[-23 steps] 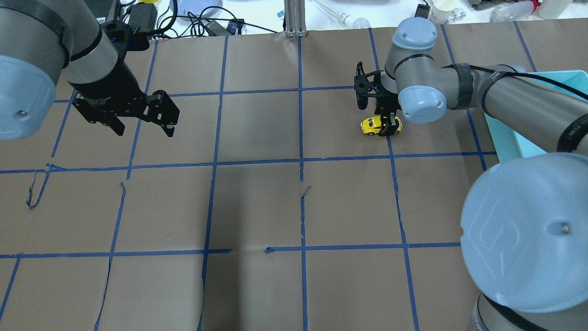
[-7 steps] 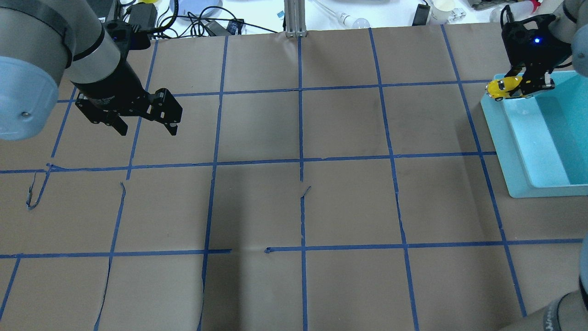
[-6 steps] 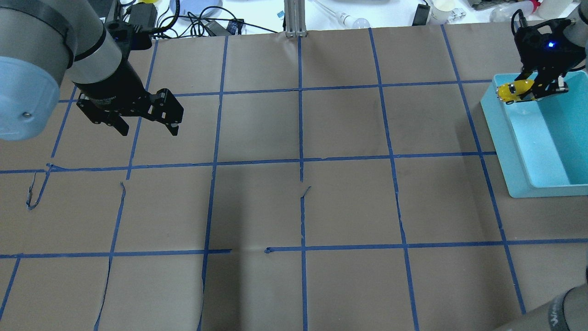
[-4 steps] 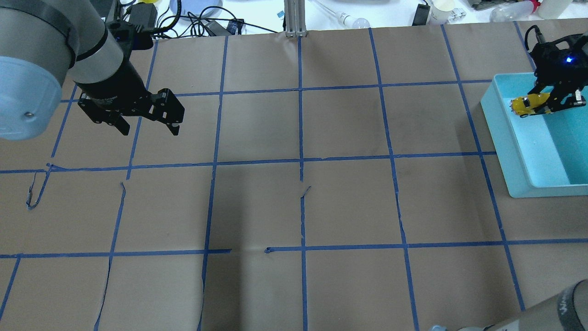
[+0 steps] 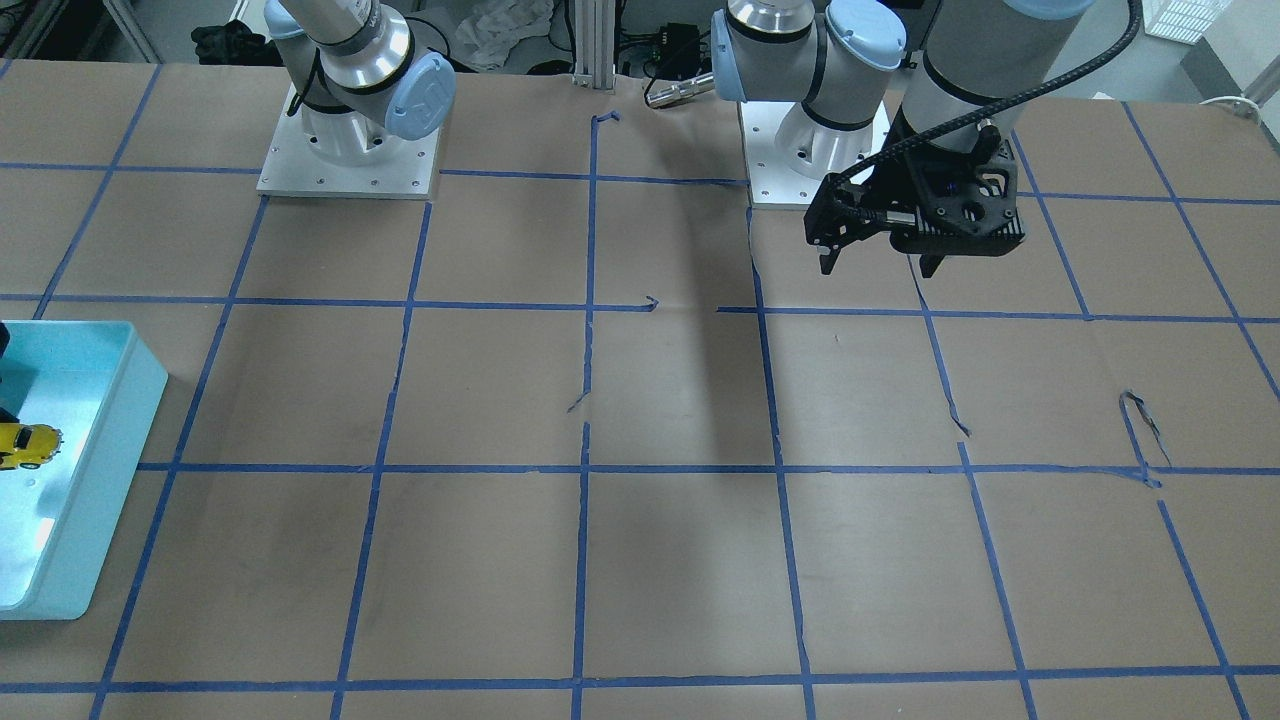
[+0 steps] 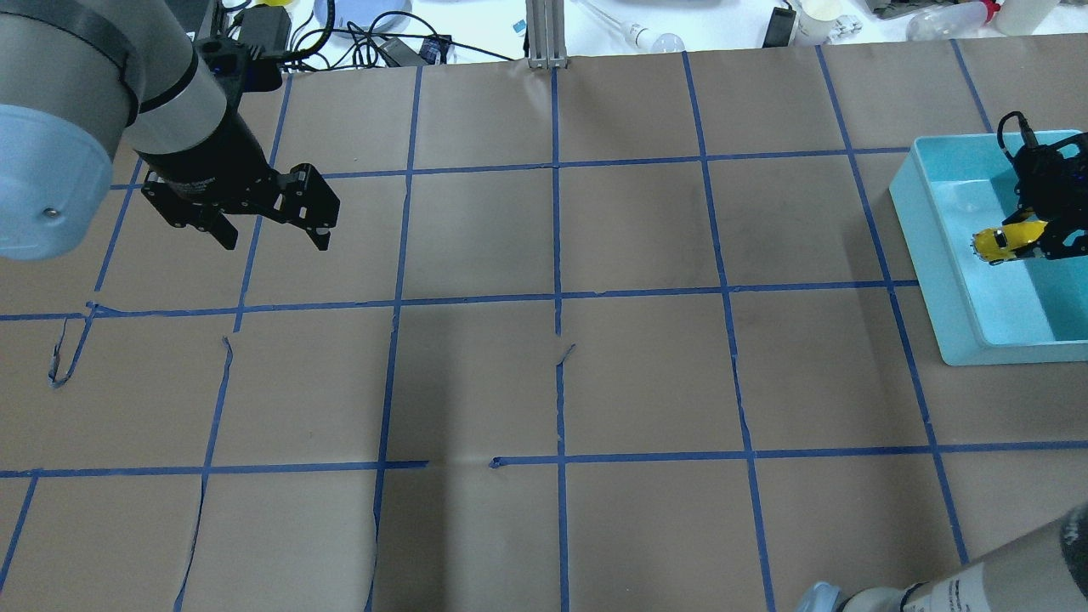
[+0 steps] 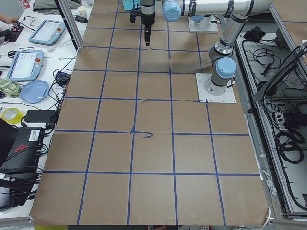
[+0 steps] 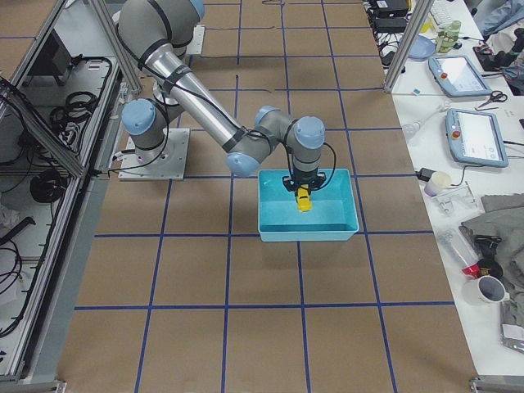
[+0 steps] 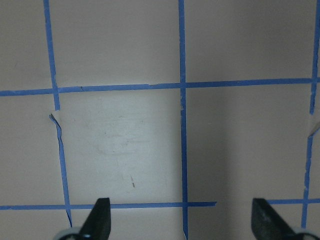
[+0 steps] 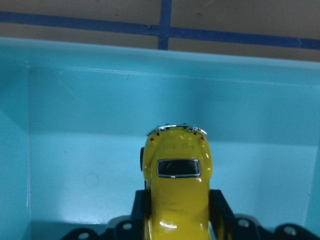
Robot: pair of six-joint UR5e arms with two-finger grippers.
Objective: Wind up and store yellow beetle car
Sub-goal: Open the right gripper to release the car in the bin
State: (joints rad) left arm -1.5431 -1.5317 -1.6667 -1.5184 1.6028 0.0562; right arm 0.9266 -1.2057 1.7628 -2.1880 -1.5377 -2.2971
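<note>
Fingers (image 10: 220,210) of the right claw (image 6: 1035,246) pinch the car (image 10: 177,185) from both sides, so the little yellow beetle sits squarely between them, gripped at its flanks. Its rear half sticks out past the fingertips. In the right wrist view its roof and one dark window face the camera, and its chrome bumper points away from the wrist toward the far wall of the bin (image 10: 100,100). That claw is drawn in narrow, no wider than the car's body, and it grips nothing else. From overhead the car is inside the teal bin's walls, nearer the long wall that faces the middle of the tabletop (image 6: 646,374) than the opposite one. The claw reaches down into the bin from above. Standing here I can't tell whether the wheels touch the bin floor or hang just over it. The side view only shows the yellow body under the black fingers, about midway along the bin. Well apart, at the other end of the tabletop, the left claw (image 6: 274,243) hangs above the brown paper with its fingers pointing down and spread wide, and nothing is between them. Its own camera shows just the two dark fingertips at the bottom corners, with bare paper and blue tape (image 9: 182,125) lines in between.
</note>
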